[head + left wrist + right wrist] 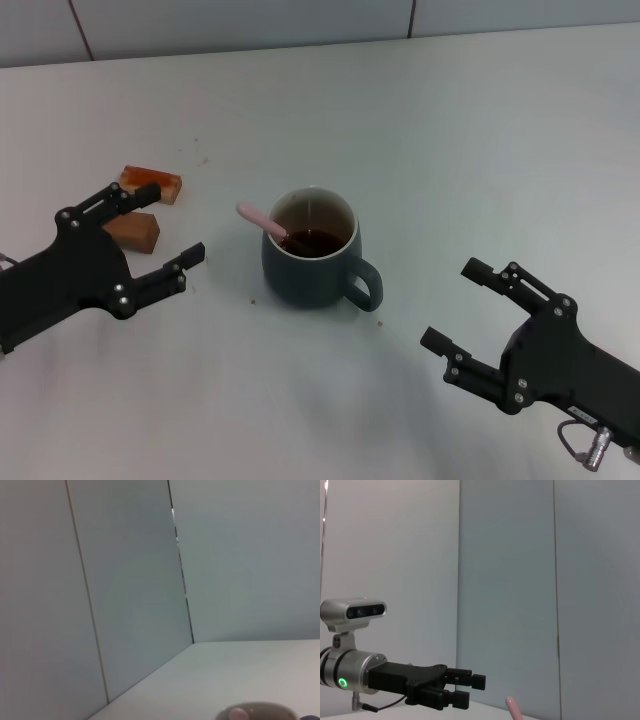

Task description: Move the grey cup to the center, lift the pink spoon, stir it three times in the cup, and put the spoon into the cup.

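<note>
While the grey cup stands mid-desk with the pink spoon leaning inside it, handle over the rim toward the left edge, the left gripper and right gripper flank it apart, fingers spread, holding nothing. Two brown blocks lie beside the left gripper.

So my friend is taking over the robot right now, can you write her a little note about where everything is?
Left claw: open, holding nothing, hovering left of the grey mug, near the two brown blocks.
Right claw: open, holding nothing, hovering to the mug's right.
The mug stands upright mid-table, handle toward the right claw, with dark liquid inside.
The pink spoon already stands in the mug, its handle leaning over the rim toward the left claw.
Done, as it looks: mug centred, spoon in the mug. The stirring cannot be judged from here.
Left: probably nothing but pulling the arms back.
</note>
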Robot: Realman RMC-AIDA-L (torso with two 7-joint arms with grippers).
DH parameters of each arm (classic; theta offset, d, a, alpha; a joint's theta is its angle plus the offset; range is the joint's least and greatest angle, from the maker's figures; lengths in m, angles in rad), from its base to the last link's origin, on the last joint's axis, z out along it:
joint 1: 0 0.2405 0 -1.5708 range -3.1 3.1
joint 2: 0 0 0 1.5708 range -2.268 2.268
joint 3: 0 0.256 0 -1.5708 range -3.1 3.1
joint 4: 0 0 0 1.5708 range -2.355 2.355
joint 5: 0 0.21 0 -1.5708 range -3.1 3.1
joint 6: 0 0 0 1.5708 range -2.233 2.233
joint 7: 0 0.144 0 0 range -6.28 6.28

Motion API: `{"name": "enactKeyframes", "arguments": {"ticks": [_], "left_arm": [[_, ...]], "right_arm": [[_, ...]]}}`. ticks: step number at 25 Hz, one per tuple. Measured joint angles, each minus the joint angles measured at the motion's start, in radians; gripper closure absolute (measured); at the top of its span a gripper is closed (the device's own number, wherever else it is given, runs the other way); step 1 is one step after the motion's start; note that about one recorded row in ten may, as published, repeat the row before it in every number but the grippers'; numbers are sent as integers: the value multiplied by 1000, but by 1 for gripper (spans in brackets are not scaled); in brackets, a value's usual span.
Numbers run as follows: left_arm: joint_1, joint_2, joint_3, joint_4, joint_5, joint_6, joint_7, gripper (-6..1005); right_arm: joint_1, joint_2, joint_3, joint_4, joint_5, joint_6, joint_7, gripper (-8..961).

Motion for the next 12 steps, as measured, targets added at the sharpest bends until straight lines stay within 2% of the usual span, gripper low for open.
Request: {"name": "enactKeyframes", "arguments": {"ticks": [12], "left_arm": [[2, 1, 35, -32, 5, 7, 1, 210]], "right_arm": [[12, 0, -8, -36, -3, 12, 69, 150]]}}
